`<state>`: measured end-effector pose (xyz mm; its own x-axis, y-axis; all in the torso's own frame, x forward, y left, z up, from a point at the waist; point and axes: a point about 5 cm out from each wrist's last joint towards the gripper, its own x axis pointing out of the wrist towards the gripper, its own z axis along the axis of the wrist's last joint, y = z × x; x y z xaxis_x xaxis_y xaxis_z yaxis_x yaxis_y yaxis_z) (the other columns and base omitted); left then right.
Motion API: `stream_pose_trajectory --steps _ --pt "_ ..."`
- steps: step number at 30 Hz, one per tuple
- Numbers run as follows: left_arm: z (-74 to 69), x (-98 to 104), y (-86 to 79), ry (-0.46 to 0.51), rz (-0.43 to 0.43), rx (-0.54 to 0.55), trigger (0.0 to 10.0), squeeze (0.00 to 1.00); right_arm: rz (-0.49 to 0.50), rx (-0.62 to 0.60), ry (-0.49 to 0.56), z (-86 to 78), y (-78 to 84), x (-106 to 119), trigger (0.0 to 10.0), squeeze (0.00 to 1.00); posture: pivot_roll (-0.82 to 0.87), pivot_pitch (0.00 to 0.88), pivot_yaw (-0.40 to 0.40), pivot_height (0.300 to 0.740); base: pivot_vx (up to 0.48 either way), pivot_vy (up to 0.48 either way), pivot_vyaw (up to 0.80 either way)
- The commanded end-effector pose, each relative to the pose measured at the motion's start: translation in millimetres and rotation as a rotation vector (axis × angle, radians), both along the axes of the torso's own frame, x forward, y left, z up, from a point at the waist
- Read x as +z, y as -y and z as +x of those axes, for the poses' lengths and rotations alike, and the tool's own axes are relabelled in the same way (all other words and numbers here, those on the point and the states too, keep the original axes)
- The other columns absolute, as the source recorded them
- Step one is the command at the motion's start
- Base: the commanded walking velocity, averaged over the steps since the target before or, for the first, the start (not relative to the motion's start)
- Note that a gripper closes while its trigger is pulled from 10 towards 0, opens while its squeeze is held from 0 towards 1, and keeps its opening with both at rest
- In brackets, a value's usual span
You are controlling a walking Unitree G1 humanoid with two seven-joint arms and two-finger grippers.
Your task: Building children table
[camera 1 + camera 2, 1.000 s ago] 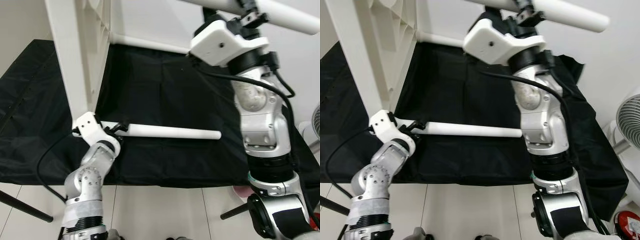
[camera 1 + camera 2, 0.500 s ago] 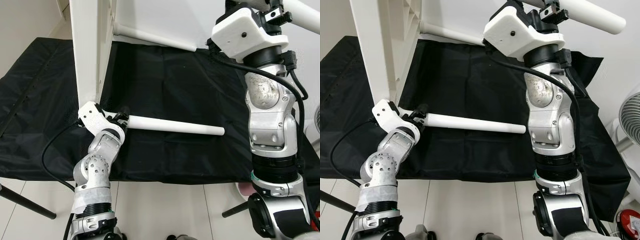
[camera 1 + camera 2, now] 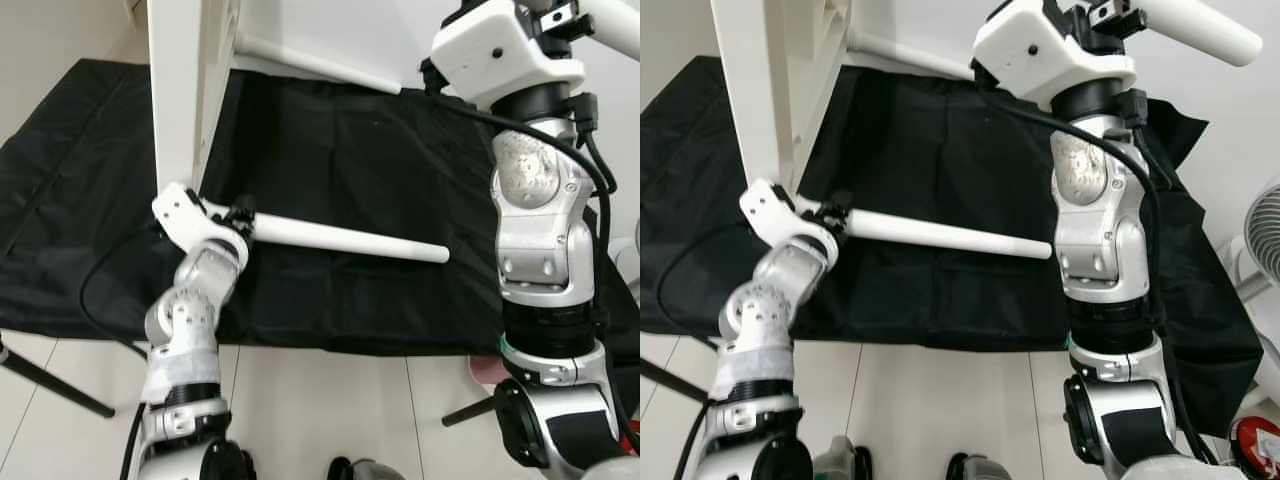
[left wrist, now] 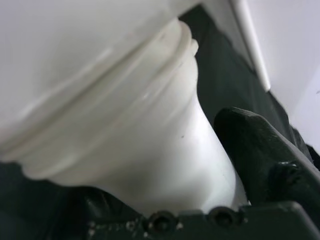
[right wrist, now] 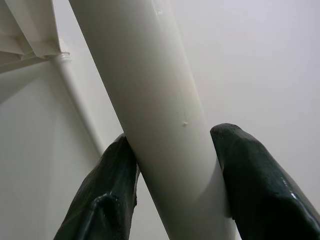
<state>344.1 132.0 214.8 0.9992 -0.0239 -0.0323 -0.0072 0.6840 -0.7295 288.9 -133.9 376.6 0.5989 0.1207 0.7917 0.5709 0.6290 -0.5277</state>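
Observation:
The white table top (image 3: 180,90) stands on its edge on the black cloth at the upper left. A fixed white leg (image 3: 350,240) juts out to the right from the table's lower corner. My left gripper (image 3: 243,215) is shut on that leg's end. In the left wrist view the leg's ribbed end (image 4: 125,150) sits against a white surface, with one black finger (image 4: 260,150) beside it. High at the upper right, my right gripper (image 3: 560,15) is shut on another white leg (image 5: 160,100), its fingers (image 5: 105,200) on either side.
A black cloth (image 3: 350,140) covers the low work surface, its front edge near my body. A third white leg (image 3: 320,65) juts from the table top at the back. A fan (image 3: 1265,230) stands at the right, and black stand legs (image 3: 50,385) cross the tiled floor.
The camera has shifted. My left arm has raised the held end of the fixed leg, and the table top with it, a little, so the leg now slopes down to the right. The right gripper keeps its hold.

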Motion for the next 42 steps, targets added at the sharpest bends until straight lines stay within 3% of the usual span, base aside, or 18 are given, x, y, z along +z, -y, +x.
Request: stream_pose_trajectory --steps 1,4,7,11,13,14,19,21,23,24,25,28,29,34,37,40,41,42 --pt "-10.3 91 14.1 0.398 0.108 -0.05 0.0 0.0 0.077 0.051 -0.016 1.2 1.5 -5 0.0 0.0 0.0 0.061 -0.011 0.74 0.0 0.0 0.0" --pt "-18.8 107 13.8 0.478 0.193 -0.056 0.0 0.0 0.078 0.049 -0.005 1.9 2.1 -2 0.0 0.0 0.0 0.072 -0.014 0.74 0.0 0.0 0.0" --pt "-27.1 119 16.5 0.519 0.179 -0.071 0.0 0.0 0.095 0.041 0.003 2.1 4.7 0 0.0 0.0 0.01 0.075 -0.015 0.74 0.0 0.0 0.0" --pt "-31.7 135 15.2 0.573 0.241 -0.053 0.0 0.0 0.135 0.029 0.002 4.2 9.8 -2 0.0 0.0 0.01 0.08 -0.019 0.74 0.0 0.0 0.0" --pt "-33.1 145 13.2 0.601 0.254 -0.045 0.0 0.0 0.19 0.023 -0.01 6.9 14.9 -4 0.0 0.0 0.02 0.084 -0.021 0.74 0.0 0.0 0.0" --pt "-36.7 165 8.1 0.664 0.292 -0.018 0.0 0.0 0.264 -0.029 -0.046 14.7 27.1 -13 0.0 0.0 0.02 0.087 -0.022 0.74 0.0 0.0 0.0" --pt "-39.1 177 6.6 0.712 0.333 -0.015 0.0 0.0 0.355 -0.04 -0.108 22.7 35.4 -26 0.0 0.0 0.04 0.091 -0.025 0.74 0.0 0.0 0.0" --pt "-39.8 181 7.4 0.735 0.357 -0.033 0.0 0.0 0.418 -0.045 -0.166 29.4 39.5 -39 0.0 0.0 0.04 0.092 -0.026 0.74 0.0 0.0 0.0" --pt "-42.9 192 9.2 0.784 0.415 -0.061 0.0 0.0 0.505 -0.056 -0.291 39.8 42.5 -72 0.0 0.0 0.05 0.11 -0.031 0.74 0.0 0.0 0.0" --pt "-42.9 192 9.2 0.784 0.415 -0.061 0.0 0.0 0.505 -0.056 -0.291 39.8 42.5 -72 0.0 0.0 0.05 0.11 -0.031 0.74 0.0 0.0 0.0" --pt "-45.5 197 11.4 0.814 0.458 -0.092 0.0 0.0 0.579 -0.032 -0.39 45.3 41.0 -96 0.0 0.0 0.05 0.114 -0.029 0.74 0.0 0.0 0.0" --pt "-46.2 199 12.5 0.821 0.49 -0.11 0.0 0.0 0.637 0.002 -0.446 48.0 38.8 -109 0.0 0.0 0.05 0.114 -0.029 0.74 0.0 0.0 0.0" --pt "-47.5 200 18.0 0.834 0.515 -0.151 0.0 0.0 0.695 0.028 -0.52 52.8 36.5 -126 0.0 0.0 0.06 0.129 -0.029 0.74 0.0 0.0 0.0" --pt "-49.3 199 33.4 0.828 0.559 -0.256 0.0 0.0 0.803 0.11 -0.698 62.5 24.8 -165 0.0 0.0 0.06 0.135 -0.023 0.74 0.0 0.0 0.0" --pt "-48.4 194 37.8 0.799 0.572 -0.292 0.0 0.0 0.807 0.176 -0.735 64.1 16.5 -171 0.0 0.0 0.06 0.144 -0.018 0.74 0.0 0.0 0.0" --pt "-42.0 178 43.0 0.727 0.581 -0.326 0.0 0.0 0.896 0.224 -0.814 64.9 13.8 -189 0.0 0.0 0.07 0.155 -0.02 0.74 0.0 0.0 0.0" --pt "-39.7 168 45.7 0.693 0.585 -0.346 8.9 0.0 0.949 0.265 -0.855 64.0 11.0 -198 7.4 0.0 0.07 0.16 -0.021 0.74 0.0 0.0 0.0" --pt "-38.7 153 49.2 0.65 0.601 -0.377 10.0 0.0 0.963 0.29 -0.868 61.1 9.0 -205 10.0 0.0 0.08 0.166 -0.023 0.74 0.0 0.0 0.0"
